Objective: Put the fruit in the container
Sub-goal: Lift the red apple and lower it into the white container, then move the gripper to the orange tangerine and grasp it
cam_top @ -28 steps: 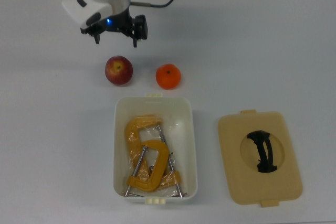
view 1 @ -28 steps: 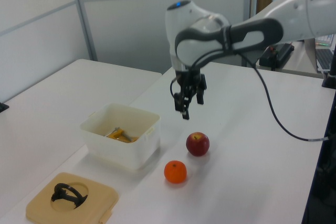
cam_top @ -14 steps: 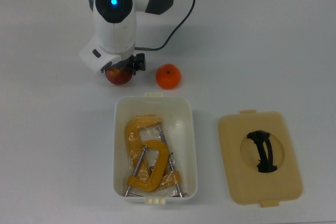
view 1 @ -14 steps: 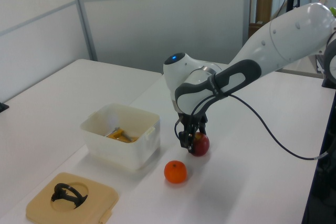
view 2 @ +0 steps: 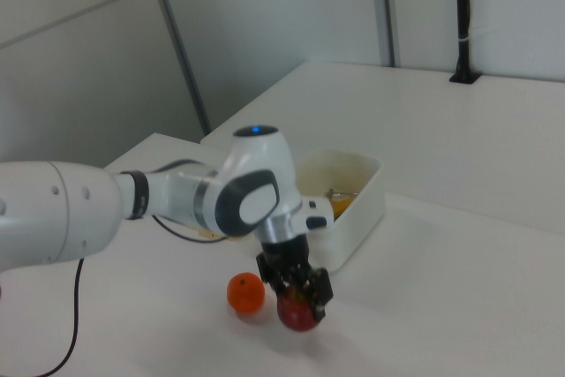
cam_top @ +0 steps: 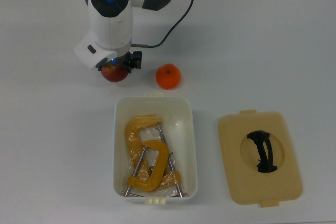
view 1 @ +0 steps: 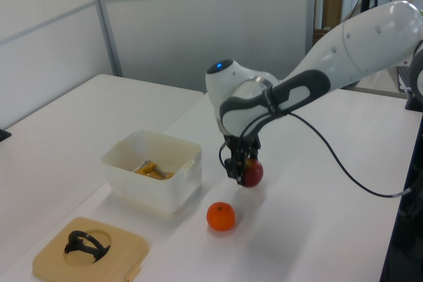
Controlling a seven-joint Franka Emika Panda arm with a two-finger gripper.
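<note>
Two fruits are in the scene, and we see them in different states. The apple (view 1: 252, 173) is clamped between the fingers of the gripper (view 1: 239, 168), which closes on it from above. In the left view the apple seems to hang a little above the table (view 1: 317, 229), with a faint shadow under it; in the right view we cannot tell if it touches the surface. In the top view only the lower part of the apple (cam_top: 115, 73) shows, because the white arm (cam_top: 109, 11) covers the rest.

The orange (cam_top: 168, 76) lies free on the table, near the apple on the top view's right, and apart from it. It rests just beside the short end of the tub (cam_top: 190, 145), without touching it.

The tub is open and stands below the fruits in the top view. Inside we see yellow clamps (cam_top: 147, 153) lying flat on its bottom, filling most of the tub. No fruit is in the tub.

On the top view's right of the tub, well apart, lies the tan lid (cam_top: 233, 171) with a black handle (cam_top: 263, 151) in its round hollow.

A black cable (cam_top: 181, 9) runs from the arm across the table.
</note>
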